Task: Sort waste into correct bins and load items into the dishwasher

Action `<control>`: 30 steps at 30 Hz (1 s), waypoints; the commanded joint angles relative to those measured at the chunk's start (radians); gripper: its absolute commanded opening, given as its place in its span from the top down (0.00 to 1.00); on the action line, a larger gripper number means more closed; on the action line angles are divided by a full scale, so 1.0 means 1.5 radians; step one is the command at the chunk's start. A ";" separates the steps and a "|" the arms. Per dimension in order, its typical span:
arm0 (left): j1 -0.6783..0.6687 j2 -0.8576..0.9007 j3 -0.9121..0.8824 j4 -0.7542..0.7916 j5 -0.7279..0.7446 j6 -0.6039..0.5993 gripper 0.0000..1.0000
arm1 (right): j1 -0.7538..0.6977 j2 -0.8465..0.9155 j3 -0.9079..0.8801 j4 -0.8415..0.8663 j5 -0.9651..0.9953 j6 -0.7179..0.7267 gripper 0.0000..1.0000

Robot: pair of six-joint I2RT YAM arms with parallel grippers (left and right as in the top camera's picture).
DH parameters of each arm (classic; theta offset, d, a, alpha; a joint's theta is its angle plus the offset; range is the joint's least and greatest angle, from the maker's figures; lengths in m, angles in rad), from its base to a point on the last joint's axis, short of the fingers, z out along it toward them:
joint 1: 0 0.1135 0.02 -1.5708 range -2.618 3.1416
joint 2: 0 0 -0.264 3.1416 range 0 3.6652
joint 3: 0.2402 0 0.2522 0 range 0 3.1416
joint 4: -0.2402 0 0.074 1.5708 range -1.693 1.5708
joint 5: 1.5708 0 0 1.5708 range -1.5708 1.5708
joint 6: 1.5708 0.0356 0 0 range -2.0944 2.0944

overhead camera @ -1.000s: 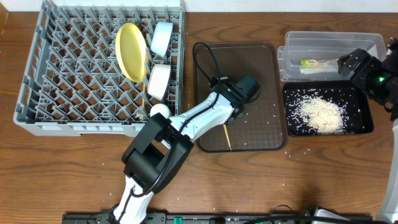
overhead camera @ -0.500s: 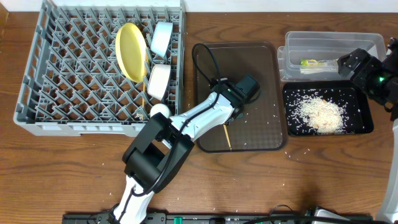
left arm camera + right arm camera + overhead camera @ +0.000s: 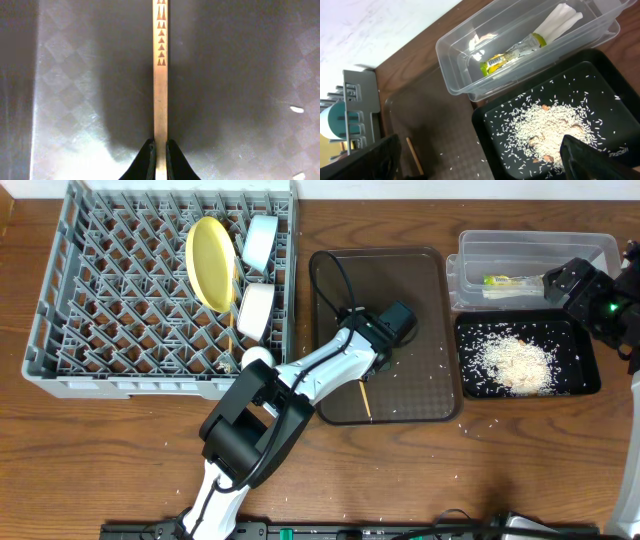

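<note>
Gripping a wooden chopstick (image 3: 160, 90) that lies flat on the brown tray (image 3: 330, 280), the left pincer (image 3: 160, 150) has its two dark fingertips pressed against either side of the stick. From overhead, the free end of the stick pokes out toward the tray's near edge. A few pale grains are scattered over the tray floor.

Just left of the brown tray sits the grey dish rack (image 3: 100, 330). A yellow plate (image 3: 210, 260) stands on edge in it, and beside the plate, on the side nearer the tray, are a light-blue bowl (image 3: 260, 240) and a white bowl (image 3: 256, 310). A small white cup (image 3: 258, 358) sits at the rack's near corner.

Right of the brown tray are a clear tub (image 3: 600, 245) and, on its near side, a black tray (image 3: 590, 380) holding a heap of rice (image 3: 515, 360). The tub contains a yellow-green wrapper (image 3: 512, 52) and a white paper piece (image 3: 565, 15).

The right pincer (image 3: 480, 145) hangs above the tub and the black tray, fingers spread wide with nothing between them. Loose grains dot the counter (image 3: 500, 470) around the brown tray.
</note>
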State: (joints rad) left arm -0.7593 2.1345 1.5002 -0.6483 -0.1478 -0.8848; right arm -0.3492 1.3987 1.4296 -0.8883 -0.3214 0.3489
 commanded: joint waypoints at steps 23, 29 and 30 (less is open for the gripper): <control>0.205 -0.317 0.039 -0.121 -0.139 0.475 0.93 | -0.001 0.001 0.010 0.001 -0.001 0.004 0.01; 0.317 -0.291 0.037 -0.114 -0.137 0.596 0.93 | -0.001 0.001 0.010 0.001 -0.001 0.004 0.01; 0.327 -0.283 0.037 -0.114 -0.137 0.610 0.93 | -0.001 0.001 0.010 0.001 -0.001 0.004 0.01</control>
State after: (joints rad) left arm -0.3153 1.6741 1.5490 -0.8185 -0.3363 -0.1101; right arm -0.3492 1.3987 1.4296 -0.8886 -0.3214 0.3489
